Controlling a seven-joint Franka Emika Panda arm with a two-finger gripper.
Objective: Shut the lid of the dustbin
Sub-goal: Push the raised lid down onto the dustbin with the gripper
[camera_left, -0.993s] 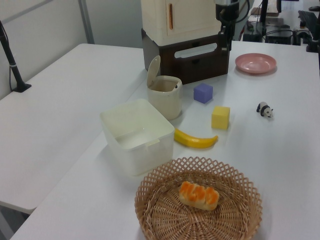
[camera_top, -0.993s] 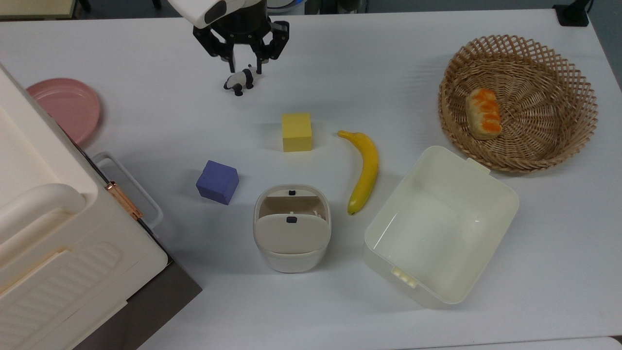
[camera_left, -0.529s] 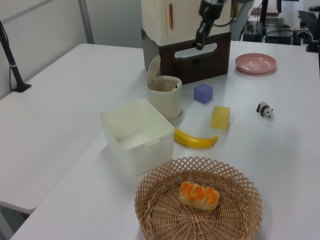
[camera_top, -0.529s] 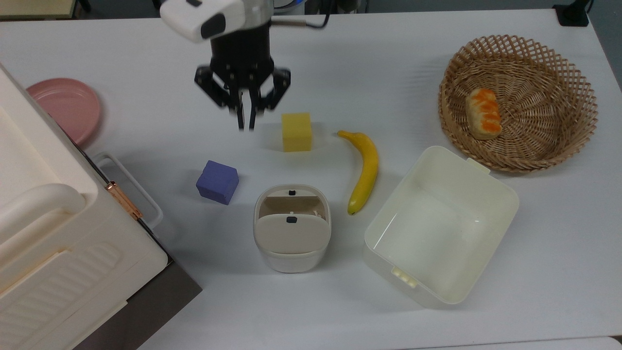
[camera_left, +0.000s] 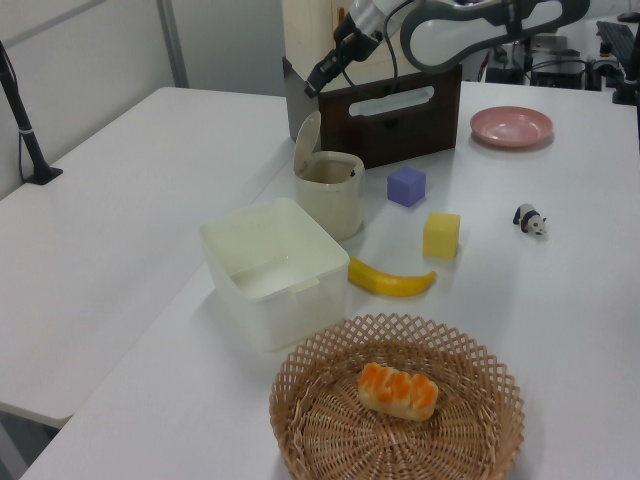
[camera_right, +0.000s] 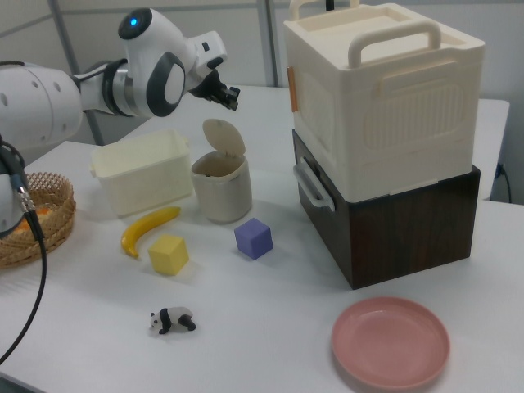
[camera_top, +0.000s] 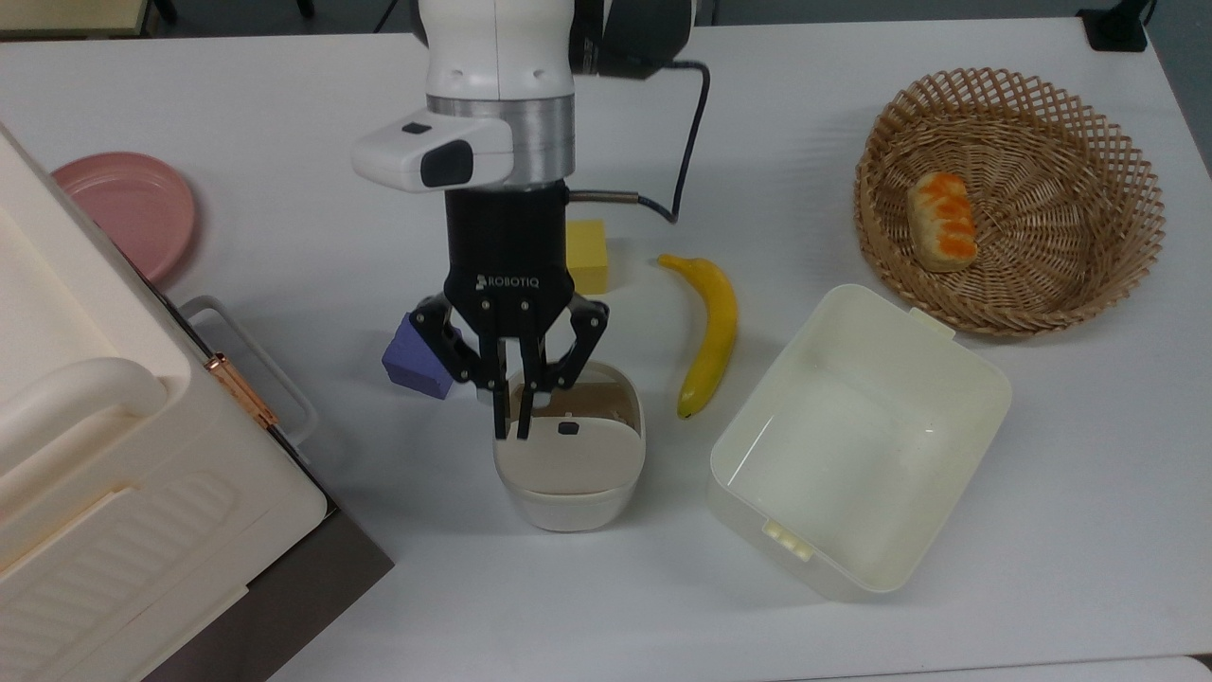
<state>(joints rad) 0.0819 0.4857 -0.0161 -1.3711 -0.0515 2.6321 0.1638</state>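
Observation:
The dustbin (camera_top: 568,507) is a small white bin near the table's middle, also seen in the left view (camera_left: 330,200) and the right view (camera_right: 221,196). Its beige-grey lid (camera_top: 568,459) stands raised on its hinge, leaving the brownish inside open; the lid (camera_left: 307,143) is upright in the left view and in the right view (camera_right: 223,137) too. My gripper (camera_top: 511,431) slants down over the raised lid's left side in the top view, fingers together and holding nothing. In the left view the gripper (camera_left: 312,88) is a little above the lid's top edge, apart from it.
A purple cube (camera_top: 417,365) lies just left of the bin in the top view. A yellow cube (camera_top: 589,256), a banana (camera_top: 712,332) and a cream tub (camera_top: 909,317) are nearby. A wicker basket (camera_top: 1127,189), pink plate (camera_top: 123,208), large cream case (camera_top: 95,455) and toy panda (camera_left: 528,219) stand further off.
The arm has swept from the table's far side, over the panda, to above the dustbin. Its fingers went from apart to together. The lid has not moved.

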